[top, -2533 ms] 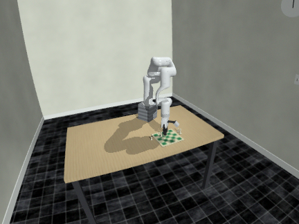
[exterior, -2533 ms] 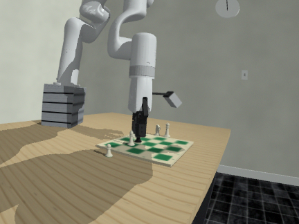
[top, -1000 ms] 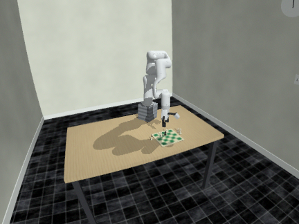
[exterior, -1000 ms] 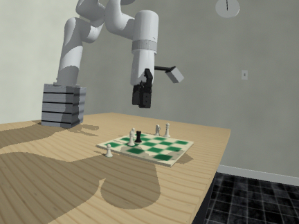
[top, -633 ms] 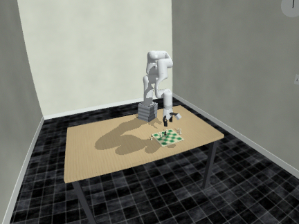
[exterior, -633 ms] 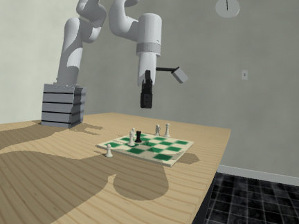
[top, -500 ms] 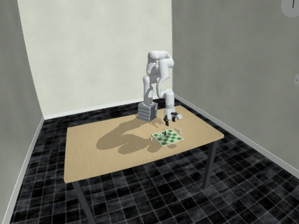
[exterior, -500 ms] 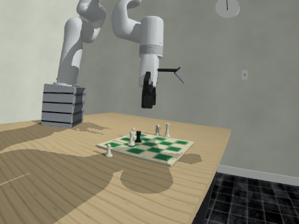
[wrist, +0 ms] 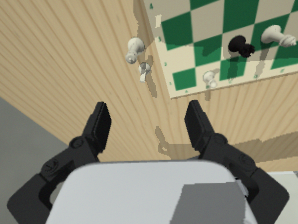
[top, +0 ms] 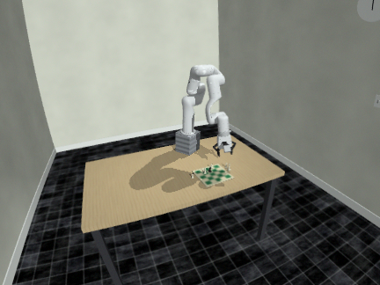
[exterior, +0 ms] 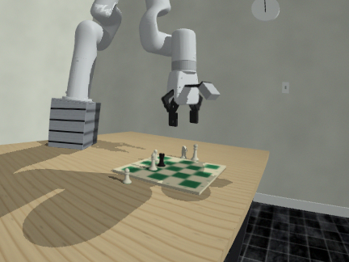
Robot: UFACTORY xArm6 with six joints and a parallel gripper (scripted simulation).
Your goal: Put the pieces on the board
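Note:
The green and cream chessboard [exterior: 171, 171] lies on the wooden table, also seen in the wrist view [wrist: 235, 40]. The black rook [exterior: 161, 159] stands upright on the board, with a white piece [exterior: 153, 160] next to it. The white knight [exterior: 183, 151] and the white queen [exterior: 195, 153] stand on the table beyond the board's far edge. The white pawn [exterior: 127, 175] stands on the table off the board's near left corner. My gripper [exterior: 183, 118] is open and empty, high above the table behind the board. In the wrist view the gripper [wrist: 150, 112] hovers near two white pieces [wrist: 137, 57] off the board.
The arm's grey block base [exterior: 73, 122] stands at the table's back left. The table's right edge [exterior: 250, 194] is close to the board. A second white piece [wrist: 210, 78] stands on the board near its edge.

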